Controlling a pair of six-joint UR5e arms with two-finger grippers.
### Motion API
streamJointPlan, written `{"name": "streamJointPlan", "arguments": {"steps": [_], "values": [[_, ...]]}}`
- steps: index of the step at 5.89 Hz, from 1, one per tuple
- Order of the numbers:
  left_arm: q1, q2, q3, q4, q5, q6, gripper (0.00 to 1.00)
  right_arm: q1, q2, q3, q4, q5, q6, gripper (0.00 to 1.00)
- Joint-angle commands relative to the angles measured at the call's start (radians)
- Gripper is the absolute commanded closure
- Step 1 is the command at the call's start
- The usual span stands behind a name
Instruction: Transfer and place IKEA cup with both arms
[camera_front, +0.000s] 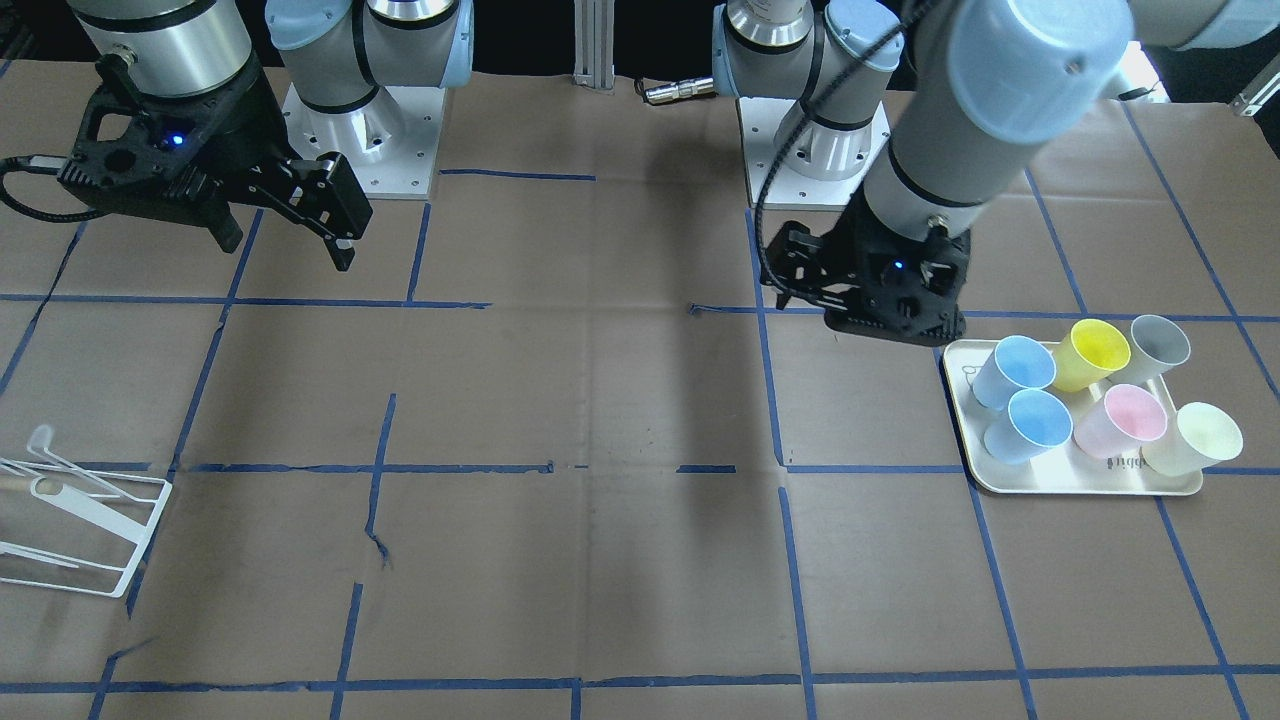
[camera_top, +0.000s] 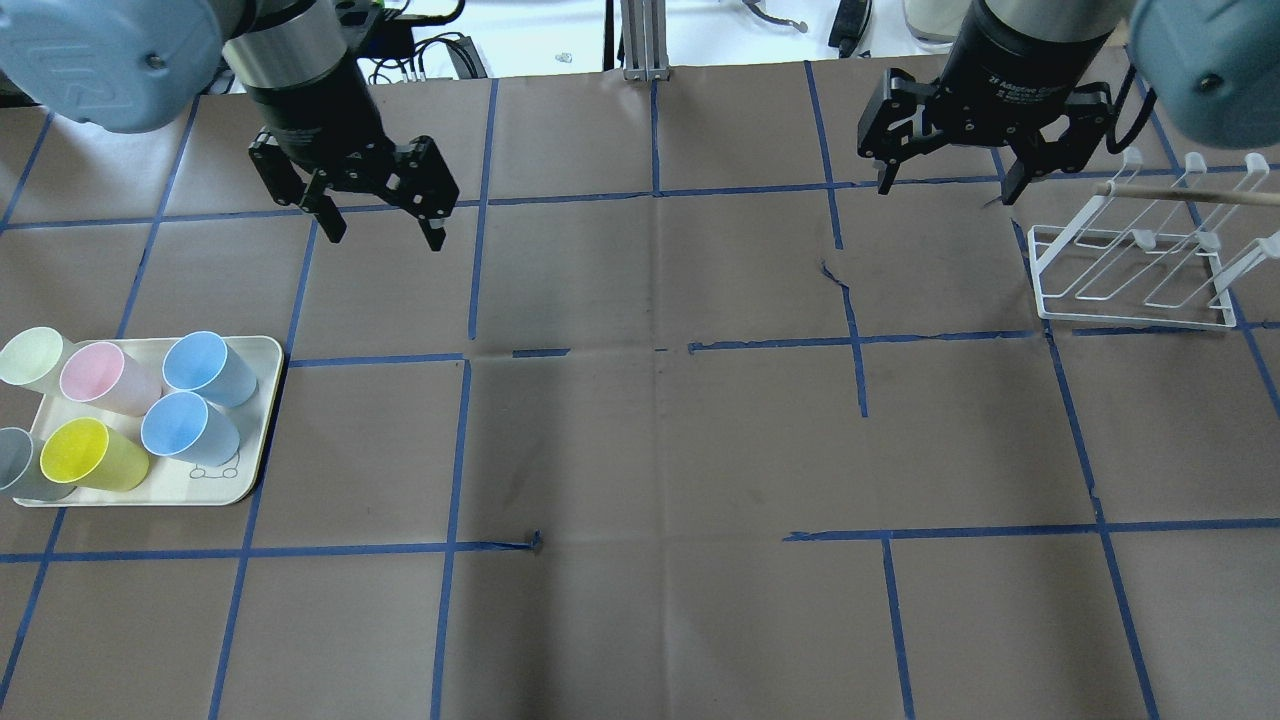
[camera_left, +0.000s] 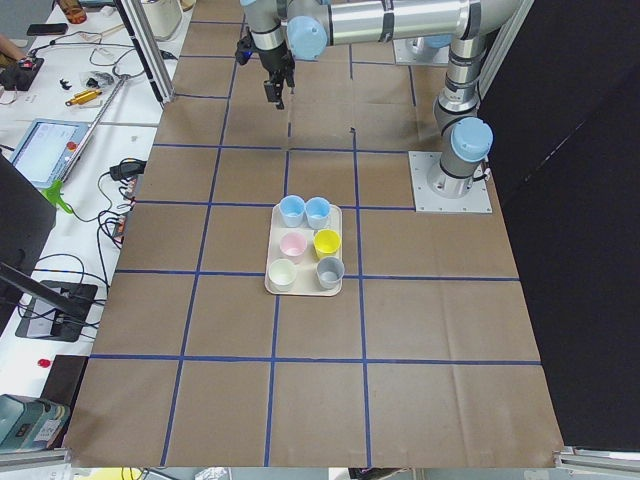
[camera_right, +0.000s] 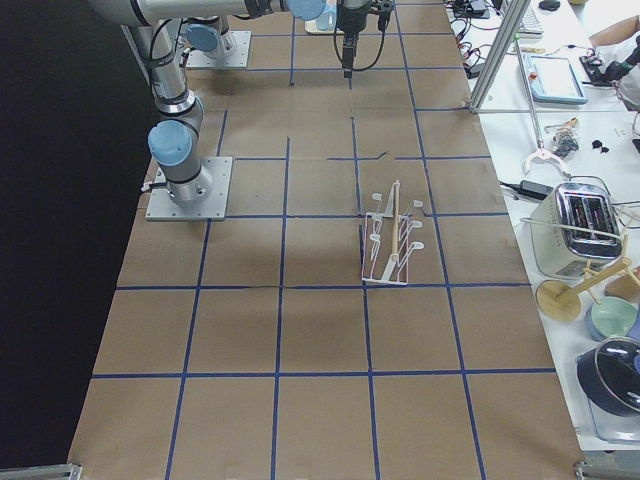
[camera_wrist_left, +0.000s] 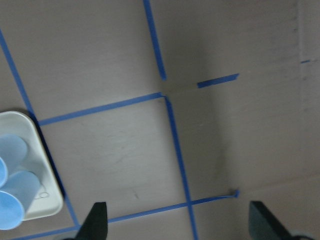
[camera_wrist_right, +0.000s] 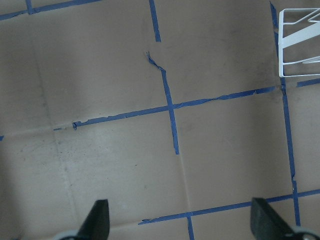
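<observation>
Two near-identical pale-blue cups stand upright on a cream tray at the table's left; I cannot tell which is the IKEA cup. They also show in the front view and at the left wrist view's edge. My left gripper is open and empty, above the table, beyond the tray and apart from it. My right gripper is open and empty, high over the far right, beside the rack.
The tray also holds a yellow cup, a pink cup, a pale-green cup and a grey cup. A white wire rack with a wooden rod stands at the far right. Blue tape lines grid the brown table.
</observation>
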Motion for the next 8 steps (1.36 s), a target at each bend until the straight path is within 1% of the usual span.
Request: {"name": "streamJointPlan", "arguments": {"steps": [1,2,3,4,5,8], "values": [[-0.067,0.094,-0.025,0.039,0.057,-0.074,0.02,0.001,0.000,0.000,0.000,0.000,0.000,0.00],[-0.065,0.122,-0.060,0.065,0.059,-0.091,0.02,-0.001,0.000,0.000,0.000,0.000,0.000,0.00],[-0.033,0.147,-0.088,0.067,0.061,-0.089,0.02,-0.001,0.002,0.000,0.000,0.000,0.000,0.00],[0.034,0.158,-0.096,0.076,0.047,-0.082,0.02,-0.001,0.002,0.000,0.000,0.000,0.002,0.00],[0.047,0.167,-0.100,0.084,0.054,-0.079,0.02,0.001,0.002,0.000,0.000,0.000,0.000,0.00],[0.042,0.150,-0.103,0.089,0.044,-0.089,0.02,0.001,0.003,0.002,0.000,0.002,0.002,0.00]]}}
